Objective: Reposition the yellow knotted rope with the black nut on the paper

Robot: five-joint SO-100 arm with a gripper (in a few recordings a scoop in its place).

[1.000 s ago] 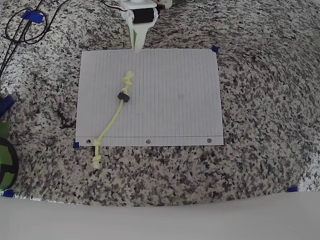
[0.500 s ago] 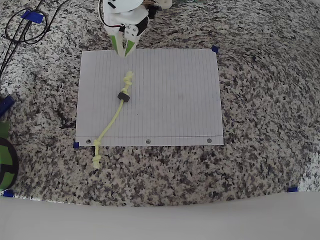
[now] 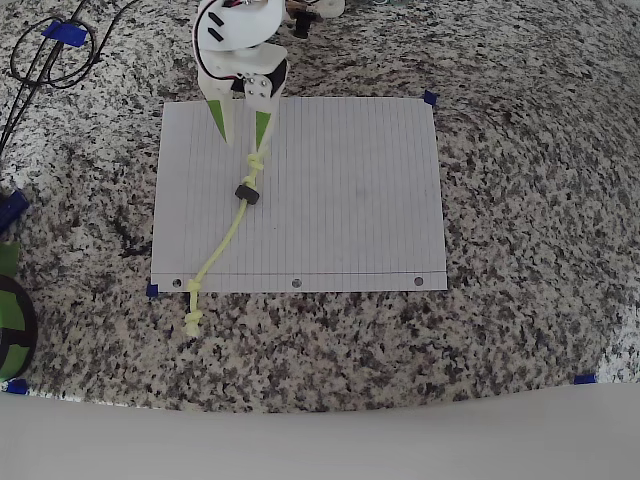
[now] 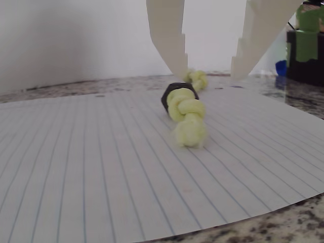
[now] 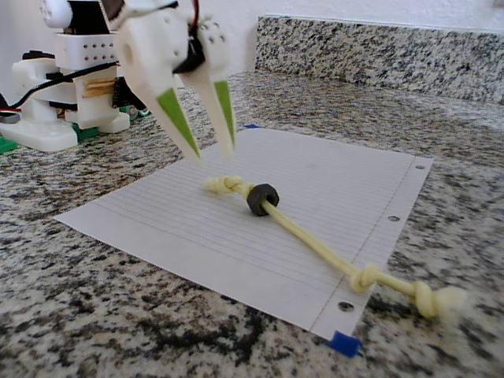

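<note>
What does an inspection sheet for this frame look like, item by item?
Surface: speckled granite counter, with blue tape marks at spots.
Job's things: white lined paper lies flat. The yellow knotted rope runs diagonally across it, one knotted end on the sheet, the other end past the punched-hole edge on the granite. The black nut sits threaded on the rope near the upper knot.
Clutter: green and black object at the overhead view's left edge.
Grippers: gripper open above the upper knot, fingers spread, holding nothing.
Cables: dark cables looped at the top left corner, off the paper.
Surroundings: granite backsplash and white wall behind.
</note>
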